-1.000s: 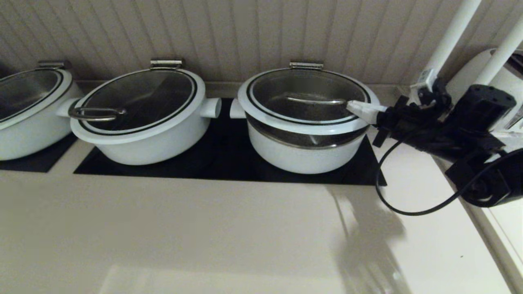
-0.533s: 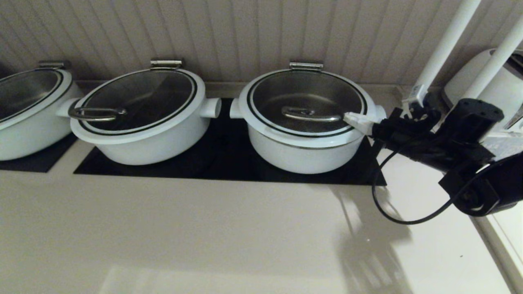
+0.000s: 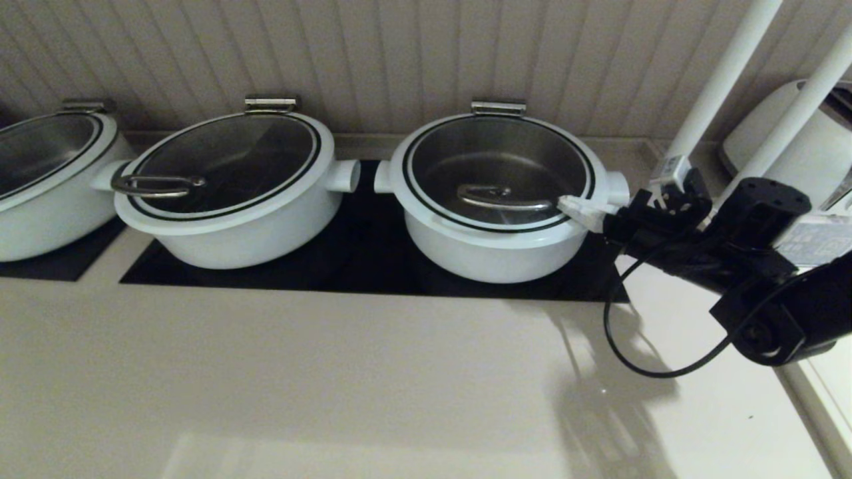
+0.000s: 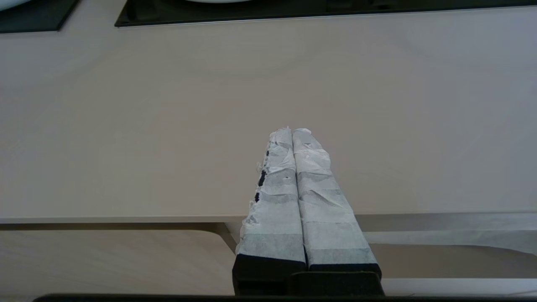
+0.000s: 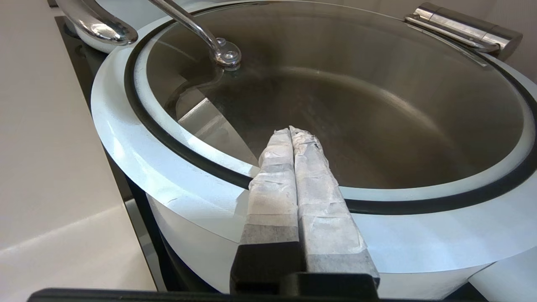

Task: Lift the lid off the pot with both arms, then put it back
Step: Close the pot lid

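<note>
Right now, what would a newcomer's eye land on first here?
The right gripper, jaws shut, reaching over the rim of the lid, which sits closed on the pot at the right end of the black mat. A like white pot stands to its left.

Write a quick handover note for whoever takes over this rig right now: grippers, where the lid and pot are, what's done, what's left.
Right gripper: shut, empty, tips over the lid on its right side.
Left gripper: shut, empty, parked over the bare counter, away from the pots.
Lid: seated flat on the pot; no gap shows at the rim.
Done: lid is on the pot.
Left: probably only to draw the right arm clear.
</note>
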Available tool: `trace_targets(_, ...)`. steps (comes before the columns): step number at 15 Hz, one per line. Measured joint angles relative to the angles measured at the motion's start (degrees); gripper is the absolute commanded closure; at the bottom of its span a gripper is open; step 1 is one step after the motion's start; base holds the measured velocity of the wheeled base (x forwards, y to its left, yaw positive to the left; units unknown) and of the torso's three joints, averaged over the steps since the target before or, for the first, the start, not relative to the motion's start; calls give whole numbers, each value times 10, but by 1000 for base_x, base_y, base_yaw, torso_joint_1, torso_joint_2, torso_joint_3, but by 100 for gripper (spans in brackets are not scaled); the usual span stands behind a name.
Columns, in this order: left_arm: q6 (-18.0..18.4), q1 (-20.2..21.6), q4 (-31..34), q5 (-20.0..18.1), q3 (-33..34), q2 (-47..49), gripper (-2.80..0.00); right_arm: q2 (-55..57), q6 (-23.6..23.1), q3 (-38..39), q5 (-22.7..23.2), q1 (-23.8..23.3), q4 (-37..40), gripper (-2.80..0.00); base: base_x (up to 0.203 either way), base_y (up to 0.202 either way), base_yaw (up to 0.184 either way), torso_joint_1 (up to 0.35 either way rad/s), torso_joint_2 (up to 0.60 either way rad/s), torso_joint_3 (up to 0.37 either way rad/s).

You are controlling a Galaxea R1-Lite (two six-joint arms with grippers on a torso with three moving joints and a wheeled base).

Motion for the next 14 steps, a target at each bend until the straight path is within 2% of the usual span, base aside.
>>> trace_targets(14, 0, 0, 0, 0, 0, 0, 0, -23, 1, 11, -3, -5, 15, 0, 0, 0, 0, 0, 0, 0)
